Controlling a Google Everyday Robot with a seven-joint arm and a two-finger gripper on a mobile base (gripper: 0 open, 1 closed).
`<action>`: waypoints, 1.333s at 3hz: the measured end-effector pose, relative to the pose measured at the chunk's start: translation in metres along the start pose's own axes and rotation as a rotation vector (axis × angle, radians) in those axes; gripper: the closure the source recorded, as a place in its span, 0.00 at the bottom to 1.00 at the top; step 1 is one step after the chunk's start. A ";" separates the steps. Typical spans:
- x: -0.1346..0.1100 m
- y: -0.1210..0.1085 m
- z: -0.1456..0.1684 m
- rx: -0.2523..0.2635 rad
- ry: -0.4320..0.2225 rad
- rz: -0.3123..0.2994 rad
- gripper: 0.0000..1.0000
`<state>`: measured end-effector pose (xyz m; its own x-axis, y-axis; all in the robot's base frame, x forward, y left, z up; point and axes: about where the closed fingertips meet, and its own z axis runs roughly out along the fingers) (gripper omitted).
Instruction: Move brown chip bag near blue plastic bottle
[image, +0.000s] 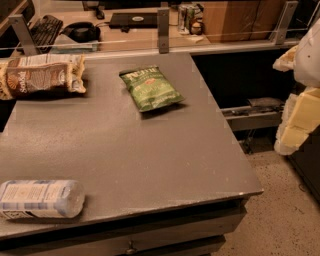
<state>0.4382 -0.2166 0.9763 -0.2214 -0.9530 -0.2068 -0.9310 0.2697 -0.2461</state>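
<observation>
The brown chip bag (40, 75) lies on its side at the table's far left corner, with tan edges and white script lettering. The blue plastic bottle (41, 198) lies on its side at the near left edge of the table, its pale blue-and-white label facing up. The two are far apart along the left side. My gripper (296, 117) shows as cream-coloured parts at the frame's right edge, off the table's right side and far from both things. It holds nothing that I can see.
A green chip bag (151, 88) lies at the far middle of the grey table (150, 155). A glass rail on metal posts (163, 30) runs along the far edge, with a desk, keyboard and headphones behind. Floor lies to the right.
</observation>
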 end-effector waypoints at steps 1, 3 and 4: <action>0.000 0.000 0.000 0.000 0.000 0.000 0.00; -0.096 -0.011 0.037 -0.056 -0.148 -0.138 0.00; -0.186 -0.009 0.055 -0.078 -0.270 -0.247 0.00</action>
<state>0.5039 -0.0341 0.9650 0.0876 -0.9143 -0.3955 -0.9683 0.0151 -0.2493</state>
